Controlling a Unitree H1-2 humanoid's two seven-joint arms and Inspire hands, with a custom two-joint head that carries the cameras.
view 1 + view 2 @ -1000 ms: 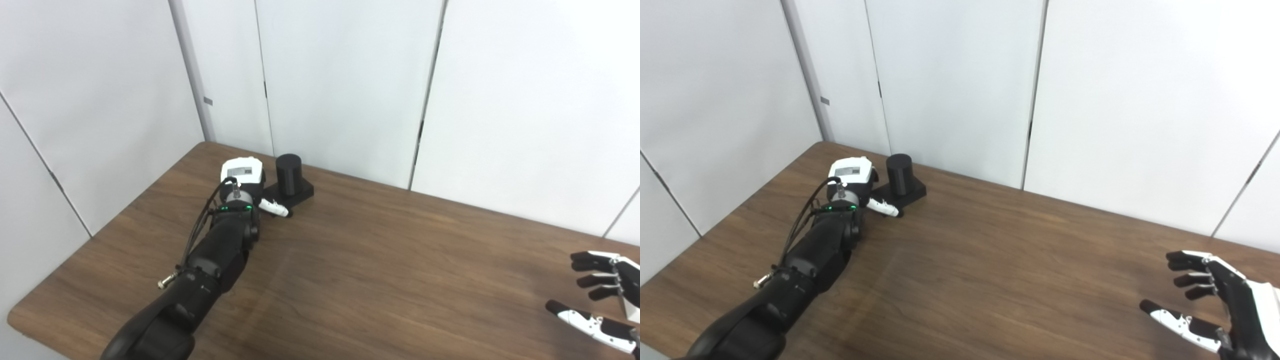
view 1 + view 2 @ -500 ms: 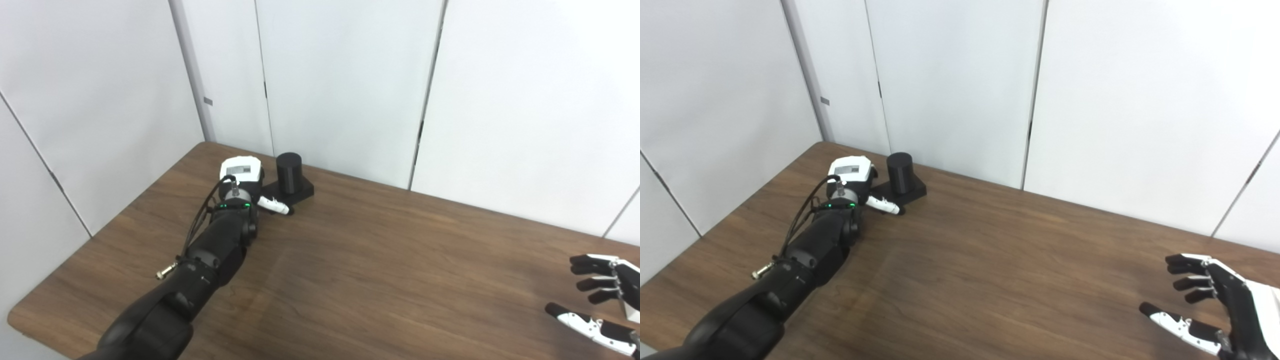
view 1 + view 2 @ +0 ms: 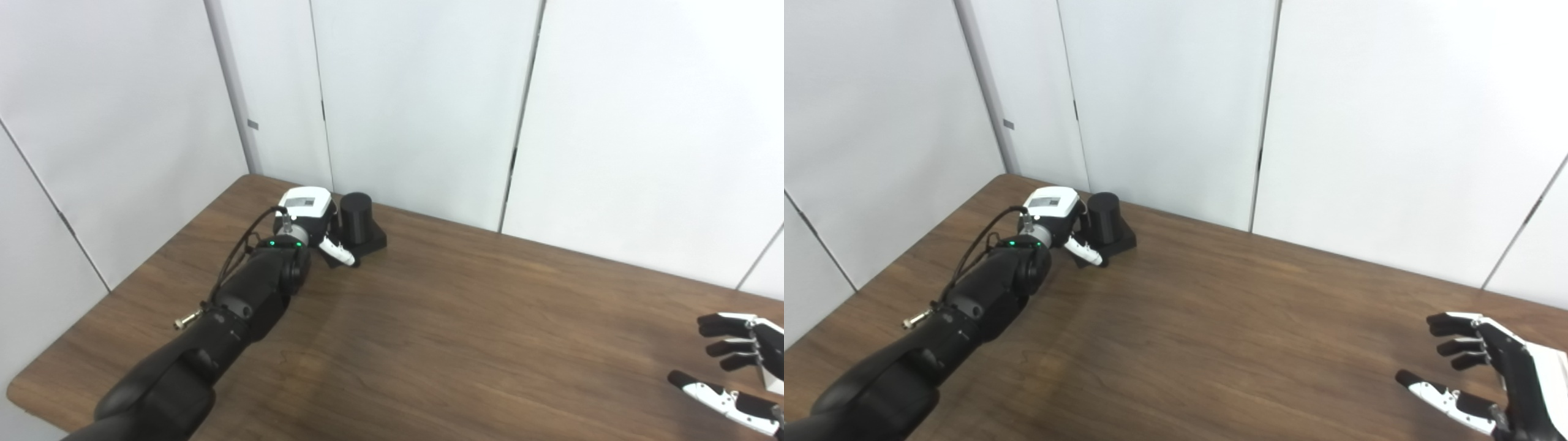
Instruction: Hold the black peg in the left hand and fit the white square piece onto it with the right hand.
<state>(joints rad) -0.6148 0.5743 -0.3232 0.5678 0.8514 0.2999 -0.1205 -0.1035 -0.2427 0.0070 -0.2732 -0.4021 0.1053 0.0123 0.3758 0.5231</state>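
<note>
Reach-for-peg step. Left hand [image 3: 309, 214] lay against the black peg [image 3: 356, 211] at the table's [image 3: 465, 331] far edge; grasp unclear. Right hand [image 3: 1488, 373] spread, empty. White piece unseen. Next, likely: a firm grip.

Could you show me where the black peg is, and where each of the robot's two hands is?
black peg [image 3: 356, 211]: left eye view, on the side of its upright cylinder.
left hand [image 3: 309, 211]: left eye view, on the back of the hand beside the peg.
right hand [image 3: 1494, 367]: right eye view, on the open palm.
</note>
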